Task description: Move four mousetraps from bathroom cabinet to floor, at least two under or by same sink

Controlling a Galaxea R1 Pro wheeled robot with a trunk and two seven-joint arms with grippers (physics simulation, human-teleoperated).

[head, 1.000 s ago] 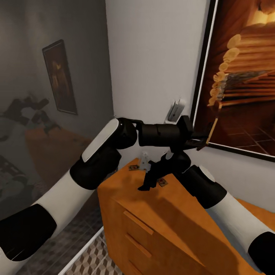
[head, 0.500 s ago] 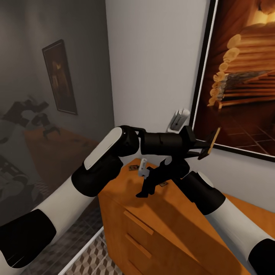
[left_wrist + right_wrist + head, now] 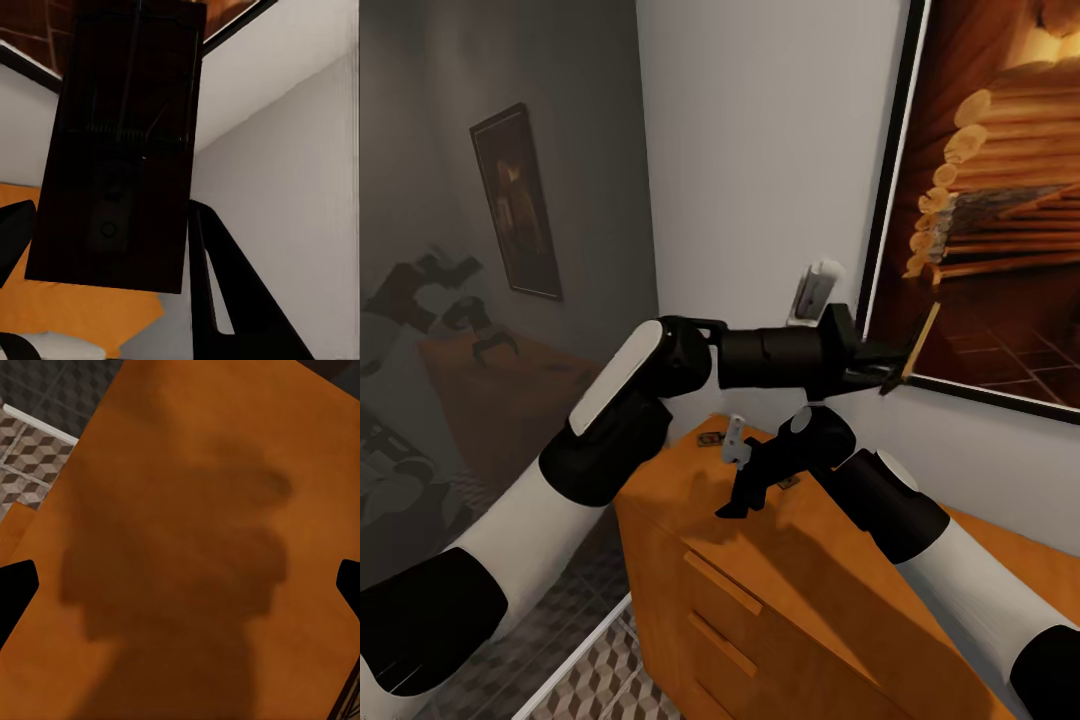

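Above the cabinet [image 3: 780, 560], the left hand [image 3: 890, 372] holds one mousetrap [image 3: 916, 345] by its edge, lifted clear of the wood and close to the framed picture [image 3: 1000, 200], probably so it can be carried down to the bathroom floor [image 3: 595, 680]. Another mousetrap [image 3: 709, 439] lies flat at the cabinet's back corner. Further right, the right hand [image 3: 738, 500] hovers over the cabinet top, fingers spread wide and holding nothing.

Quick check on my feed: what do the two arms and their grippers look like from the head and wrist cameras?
Both arms are built from rounded glossy white shell segments alternating with matte black joints. The left gripper and right gripper are all black, with flat, tapering, blade-like fingers. I see no loose cables, logos or markings.
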